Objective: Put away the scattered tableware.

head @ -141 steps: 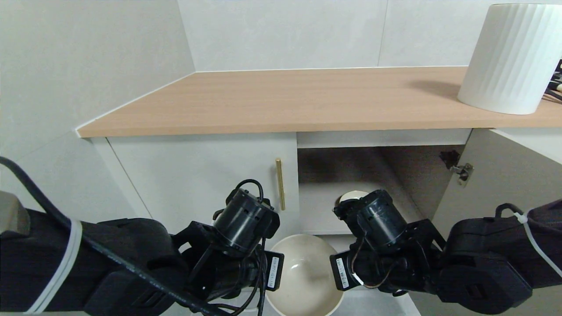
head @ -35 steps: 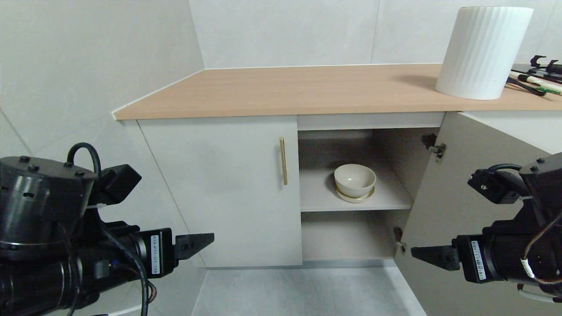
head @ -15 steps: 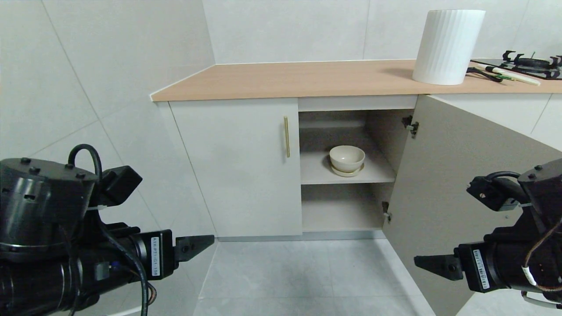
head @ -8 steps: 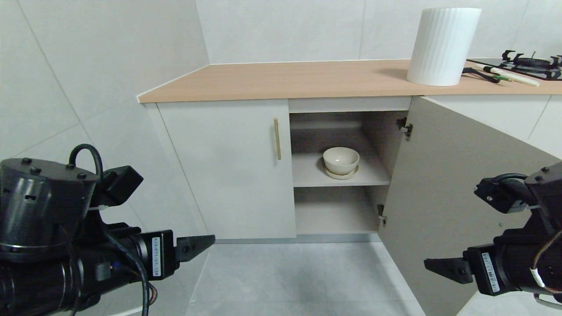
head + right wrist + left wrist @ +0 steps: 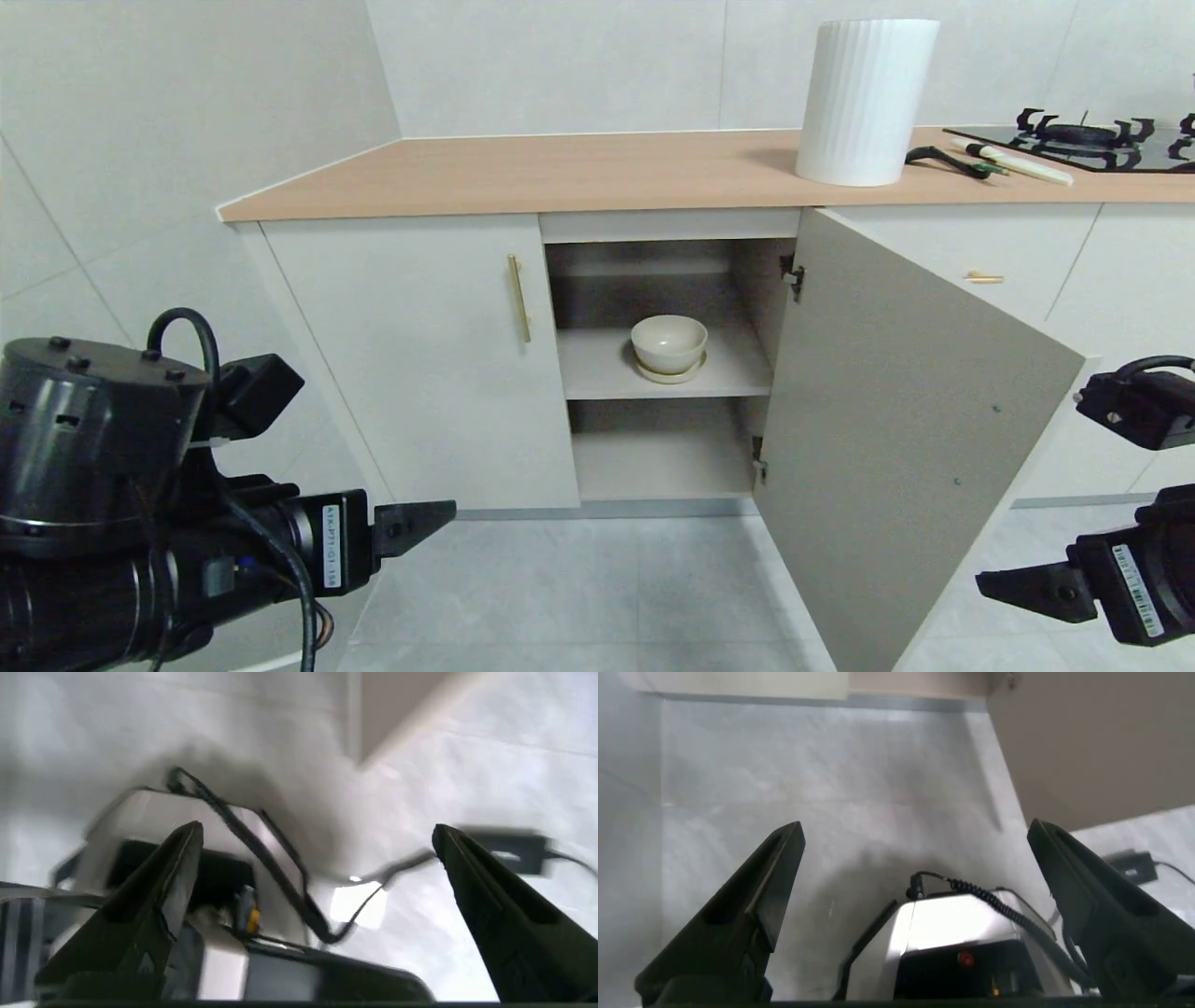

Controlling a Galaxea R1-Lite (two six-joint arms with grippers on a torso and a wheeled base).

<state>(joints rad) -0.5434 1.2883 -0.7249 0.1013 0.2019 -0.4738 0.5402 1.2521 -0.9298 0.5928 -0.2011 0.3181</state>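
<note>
**One bowl shelved, both grippers wide and empty**

One cream bowl (image 5: 668, 342) stands upright on a matching saucer (image 5: 668, 376). Both rest on the upper shelf (image 5: 597, 369) of the base cabinet (image 5: 667, 225), in its right-hand compartment. That compartment's door (image 5: 896, 420) is swung far out toward the robot on its hinges. The left door (image 5: 411, 355) is closed, with a slim brass bar handle (image 5: 519, 299) near its inner edge.

A wooden countertop (image 5: 560, 173) runs above the cabinet. On it, over the hinge side of the open compartment, a tall white ribbed cylinder (image 5: 865, 103) stands upright. Just to its right lie a few long-handled utensils (image 5: 1013, 161), one dark and one pale. Beyond them is a black hob (image 5: 1083, 131) with pan supports. A small brass knob (image 5: 982, 277) shows on the cabinet front further right.

The left gripper (image 5: 915, 835) hangs low on the robot's left, well apart from the cabinet and above grey floor tile (image 5: 597, 579). Its jaws are spread wide with nothing between them. The right gripper (image 5: 318, 833) hangs low on the right, near the free edge of the open door, with floor showing between the two. Its jaws too are spread wide and hold nothing.
</note>
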